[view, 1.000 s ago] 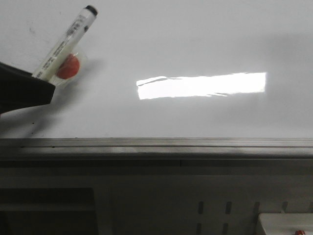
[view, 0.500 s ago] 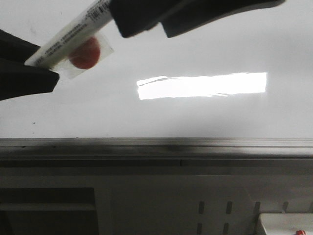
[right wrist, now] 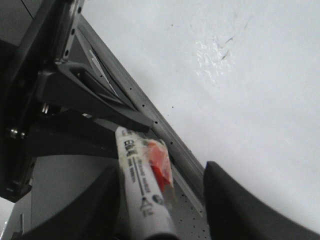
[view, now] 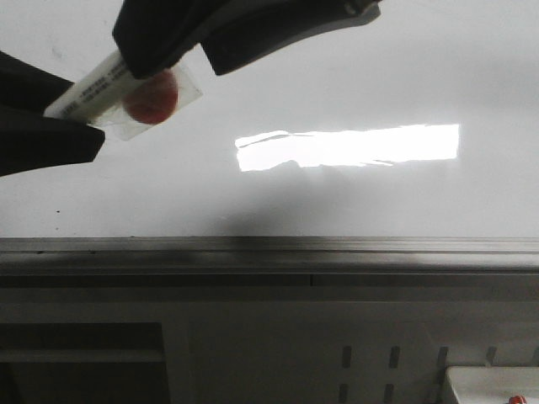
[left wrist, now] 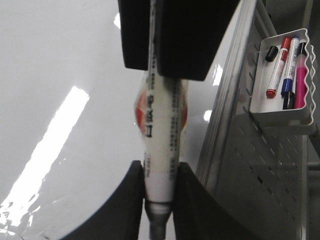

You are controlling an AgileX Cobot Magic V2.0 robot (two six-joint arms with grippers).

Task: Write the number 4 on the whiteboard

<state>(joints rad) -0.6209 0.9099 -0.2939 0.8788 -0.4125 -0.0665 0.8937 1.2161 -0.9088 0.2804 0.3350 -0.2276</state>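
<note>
Left gripper (left wrist: 159, 200) is clamped on the lower barrel of a white marker (left wrist: 161, 135) held in front of the whiteboard (view: 354, 76). Right gripper (view: 195, 57) straddles the marker's upper end with its jaws spread apart. No drawn 4 shows on the whiteboard.

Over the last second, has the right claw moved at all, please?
Yes. The right claw has come into the front view from the upper right, moving left over the marker, above the stationary light reflection.
</note>
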